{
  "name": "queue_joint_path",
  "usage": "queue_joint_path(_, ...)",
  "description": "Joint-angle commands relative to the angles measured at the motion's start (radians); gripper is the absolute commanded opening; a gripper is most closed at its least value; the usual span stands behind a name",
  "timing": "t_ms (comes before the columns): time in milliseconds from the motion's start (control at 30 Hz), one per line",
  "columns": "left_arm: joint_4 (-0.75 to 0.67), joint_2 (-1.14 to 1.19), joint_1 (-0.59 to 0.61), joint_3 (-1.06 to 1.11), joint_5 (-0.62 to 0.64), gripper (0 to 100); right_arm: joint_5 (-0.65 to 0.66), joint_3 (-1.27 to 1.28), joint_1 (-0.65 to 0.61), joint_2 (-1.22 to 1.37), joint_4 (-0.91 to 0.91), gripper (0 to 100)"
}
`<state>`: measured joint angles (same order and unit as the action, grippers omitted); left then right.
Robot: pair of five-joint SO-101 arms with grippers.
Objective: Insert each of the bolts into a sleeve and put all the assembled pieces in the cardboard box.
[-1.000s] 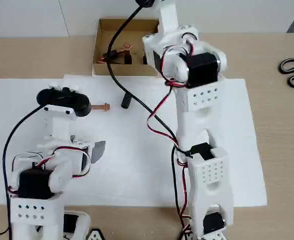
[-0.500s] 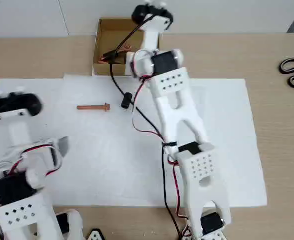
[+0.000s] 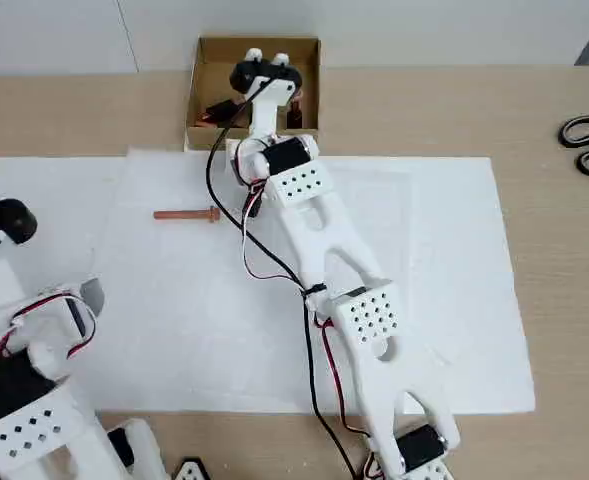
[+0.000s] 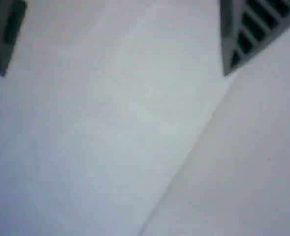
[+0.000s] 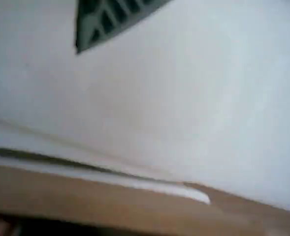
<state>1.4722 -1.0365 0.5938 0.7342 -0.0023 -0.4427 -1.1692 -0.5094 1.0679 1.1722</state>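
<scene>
Bolt (image 3: 186, 214) — loose on white sheet (image 3: 174, 320).

You can read no text, label, number or sign on the cardboard box (image 3: 203, 98), the white sheet (image 3: 174, 310) or the table (image 3: 454, 110).

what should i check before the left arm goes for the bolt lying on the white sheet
1. The bolt lies free on the white sheet, with nothing touching it: ok.
2. The left gripper is open over bare sheet: ok.
3. A free sleeve for the bolt: cannot tell; the right arm lies across the sheet just past the bolt's head.
4. Whether the right arm is carrying anything: cannot tell.
5. The cardboard box is open on top, with pieces already in it: ok.
</scene>
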Motion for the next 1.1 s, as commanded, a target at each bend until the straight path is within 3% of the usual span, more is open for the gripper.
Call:
queue_joint_path(0, 0.005, -0.012, 0.002, -0.005, -0.008, 26, -0.008, -0.006, -0.005, -0.018, 0.045, 15.1)
queue_joint_path(233, 0.005, -0.012, 0.0, -0.005, -0.008, 26, -0.009, -0.006, -0.008, -0.018, 0.119, 15.1)
queue_joint_path(433, 0.005, -0.012, 0.0, -0.005, -0.008, 26, -0.086, -0.006, -0.01, -0.018, 0.131, 15.1)
queue_joint_path(1067, 0.005, -0.012, 0.002, -0.005, -0.008, 26, -0.087, -0.002, -0.051, 0.008, 0.189, 15.1)
